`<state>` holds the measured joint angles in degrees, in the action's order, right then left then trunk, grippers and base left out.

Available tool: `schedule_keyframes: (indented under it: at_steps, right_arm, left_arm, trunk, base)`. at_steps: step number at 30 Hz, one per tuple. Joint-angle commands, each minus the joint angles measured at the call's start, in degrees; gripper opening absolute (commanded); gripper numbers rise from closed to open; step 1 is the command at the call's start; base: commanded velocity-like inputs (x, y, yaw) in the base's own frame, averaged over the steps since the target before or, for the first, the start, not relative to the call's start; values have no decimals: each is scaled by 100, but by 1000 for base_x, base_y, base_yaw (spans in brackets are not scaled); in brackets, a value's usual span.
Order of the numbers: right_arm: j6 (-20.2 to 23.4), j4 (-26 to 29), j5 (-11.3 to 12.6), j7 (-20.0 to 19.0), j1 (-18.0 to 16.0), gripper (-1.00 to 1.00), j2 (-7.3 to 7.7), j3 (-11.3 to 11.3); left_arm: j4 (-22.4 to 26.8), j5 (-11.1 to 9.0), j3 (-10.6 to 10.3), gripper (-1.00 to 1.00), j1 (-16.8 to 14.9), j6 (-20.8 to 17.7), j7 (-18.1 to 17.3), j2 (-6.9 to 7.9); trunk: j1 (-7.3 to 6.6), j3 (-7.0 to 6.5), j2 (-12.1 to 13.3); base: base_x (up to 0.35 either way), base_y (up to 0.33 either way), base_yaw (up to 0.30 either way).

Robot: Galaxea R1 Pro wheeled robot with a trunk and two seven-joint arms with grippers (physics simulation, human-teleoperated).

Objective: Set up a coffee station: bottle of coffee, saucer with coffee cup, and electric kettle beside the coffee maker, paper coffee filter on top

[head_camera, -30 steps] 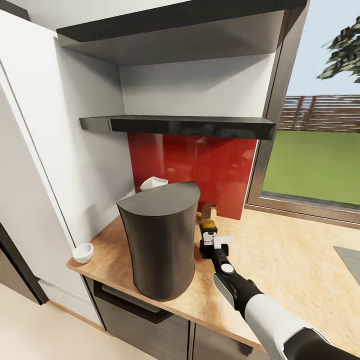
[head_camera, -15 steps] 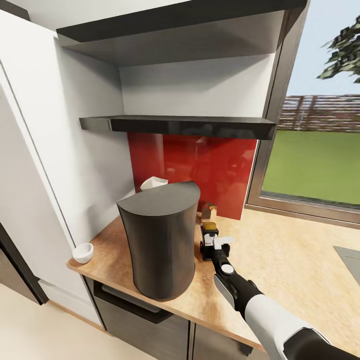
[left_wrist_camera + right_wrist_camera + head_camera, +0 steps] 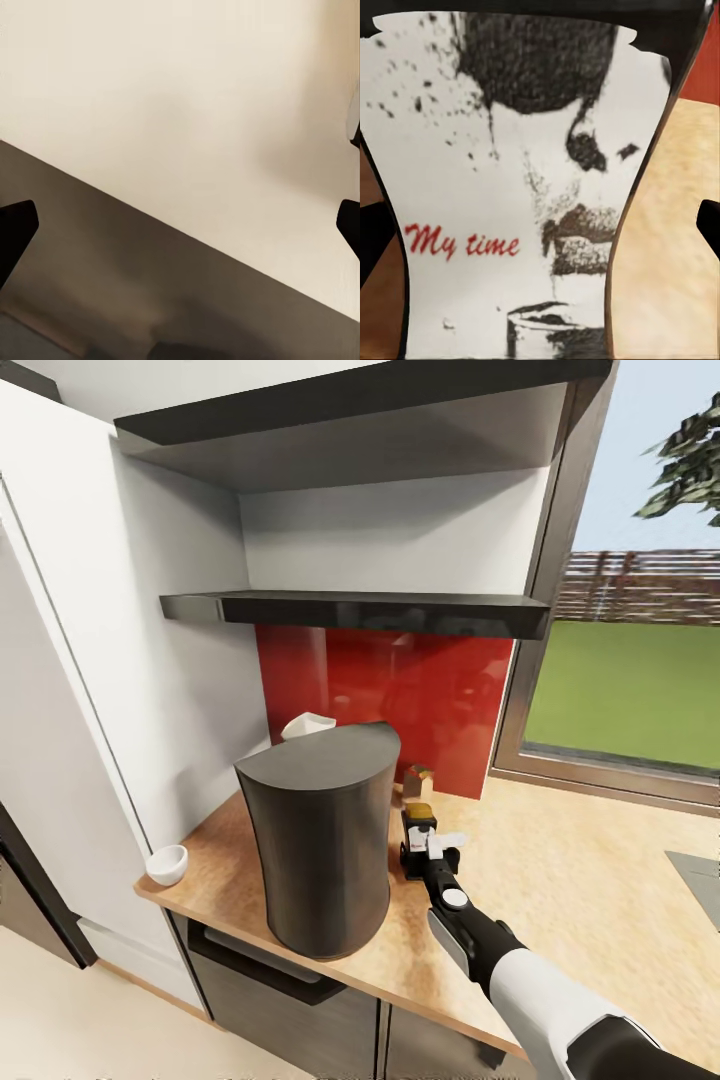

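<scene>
Bottle of coffee stands on the table beside the coffee maker, your right claw open around its label. It looks small, stiff and smooth, so any hold should be on the waist.

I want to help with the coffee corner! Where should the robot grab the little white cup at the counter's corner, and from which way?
Probably from straight above, pinching the rim of the coffee cup. It sits upright with its mouth open upward, and its rounded bowl sides would likely slip between fingers. It stands near the corner of the countertop, close to the white wall, so a sideways approach looks cramped.
</scene>
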<state>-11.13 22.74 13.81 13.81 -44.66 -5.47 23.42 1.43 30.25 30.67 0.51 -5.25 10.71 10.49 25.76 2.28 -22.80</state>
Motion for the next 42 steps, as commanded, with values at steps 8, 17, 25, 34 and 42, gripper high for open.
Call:
schedule_keyframes:
  at_steps: [8, 17, 25, 34, 42]
  right_arm:
    - [-26, -7, 59, 34, -8, 100, 2, 49]
    - [-28, -7, 59, 34, -8, 100, 2, 49]
    - [-25, -7, 60, 34, -10, 100, 2, 49]
    - [-30, -7, 60, 34, -8, 100, 2, 49]
    - [-30, -7, 60, 34, -8, 100, 2, 49]
  left_arm:
    - [16, 60, 45, 100, 1, -29, 2, -3]
    - [15, 60, 44, 100, 1, -29, 1, -3]
    - [16, 60, 44, 100, 1, -29, 7, -3]
    - [15, 56, 53, 100, 1, -37, 10, -3]
    - [15, 52, 53, 100, 1, -37, 10, -3]
  trunk:
    - [2, 11, -12]
    - [2, 11, -12]
    - [2, 11, -12]
    - [2, 11, -12]
    - [2, 11, -12]
  base:
    - [-95, 0, 0]
    - [-5, 0, 0]
    - [-20, 0, 0]
    - [-227, 0, 0]
    - [-275, 0, 0]
